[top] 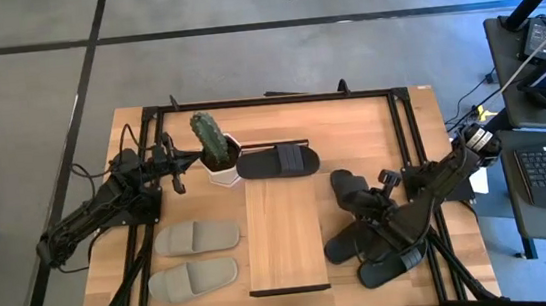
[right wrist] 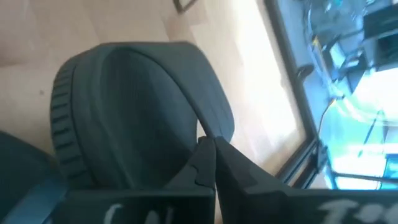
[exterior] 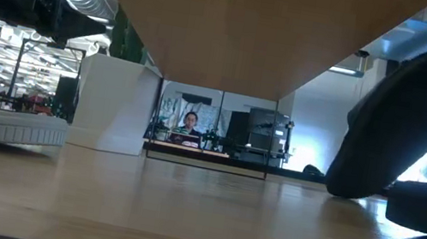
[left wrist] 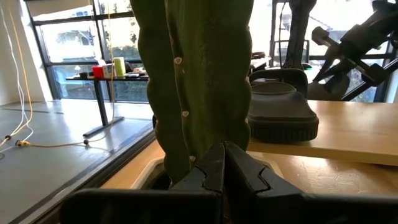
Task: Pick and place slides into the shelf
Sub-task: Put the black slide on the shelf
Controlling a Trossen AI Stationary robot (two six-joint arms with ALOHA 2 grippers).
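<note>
The shelf (top: pixel 283 234) lies mid-table, with one black slide (top: pixel 276 163) across its far end. Two grey-beige slides (top: pixel 196 238) (top: pixel 193 279) lie flat to its left. On the right, my right gripper (top: pixel 371 207) is shut on a black slide (top: pixel 349 186), which stands tilted in the low view (exterior: pixel 414 118). Two more black slides (top: pixel 345 244) (top: pixel 394 264) lie beneath and beside that arm. My left gripper (top: pixel 176 169) waits shut beside a potted cactus (top: pixel 212 141), holding nothing. My right gripper pinches the black slide's curved edge (right wrist: pixel 200 127) between its two fingers, slanting down from the table's right side. The slide hangs steeply tilted below the fingers. Its lower end (exterior: pixel 348 187) is at table height; whether it touches the table I cannot tell.
The cactus in its white pot (top: pixel 222 170) stands at the shelf's far left corner, right in front of my left gripper (left wrist: pixel 224 171). A black metal frame (top: pixel 401 131) runs round the tabletop. The near half of the shelf is bare wood.
</note>
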